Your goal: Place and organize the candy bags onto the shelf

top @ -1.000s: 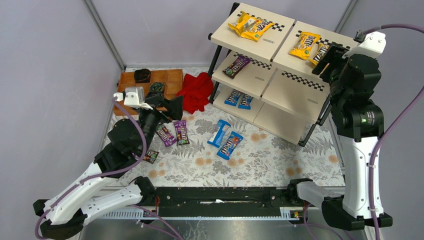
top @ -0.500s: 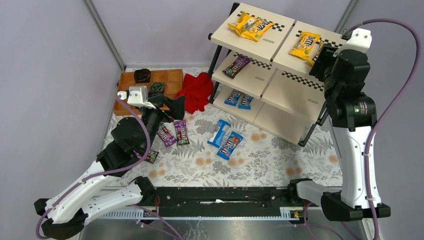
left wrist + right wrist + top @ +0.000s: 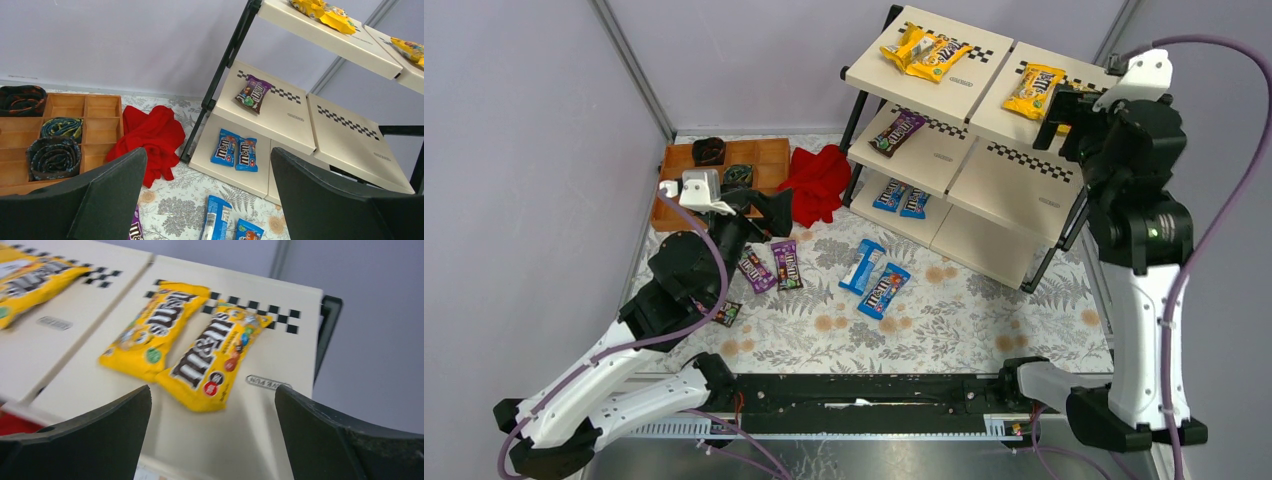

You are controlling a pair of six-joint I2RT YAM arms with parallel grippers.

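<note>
Your right gripper (image 3: pixel 212 390) hangs just above the right-hand top board of the shelf (image 3: pixel 1014 175) with its jaws spread wide and nothing between them. Two yellow bags (image 3: pixel 210 357) lie flat side by side on that board, touching along one edge, so I judge the placing there done and the arm free to come away. That arm stands tall, forearm nearly upright, wrist bent forward over the top tier. Your left gripper (image 3: pixel 207 152) is likewise spread and empty, held high over the table (image 3: pixel 944 320), its arm reaching forward from the near-left corner and facing the shelf's lower tiers. Just beside it lie two purple bags (image 3: pixel 786 264). Two blue bags (image 3: pixel 864 268) sit nearer the shelf's foot, and a small dark packet (image 3: pixel 727 313) by the left forearm is probably a brown one, though it is too small to read. On the shelf besides are a yellow pair (image 3: pixel 924 52) on the top left board, one purple bag (image 3: pixel 254 93) on the middle tier and two blue ones (image 3: pixel 235 154) on the bottom. The next move, as I see it, calls for lowering the left gripper onto a purple bag, closing across its narrow width, and carrying it to the middle tier beside its match — mind the black frame post (image 3: pixel 222 75) on the way in
</note>
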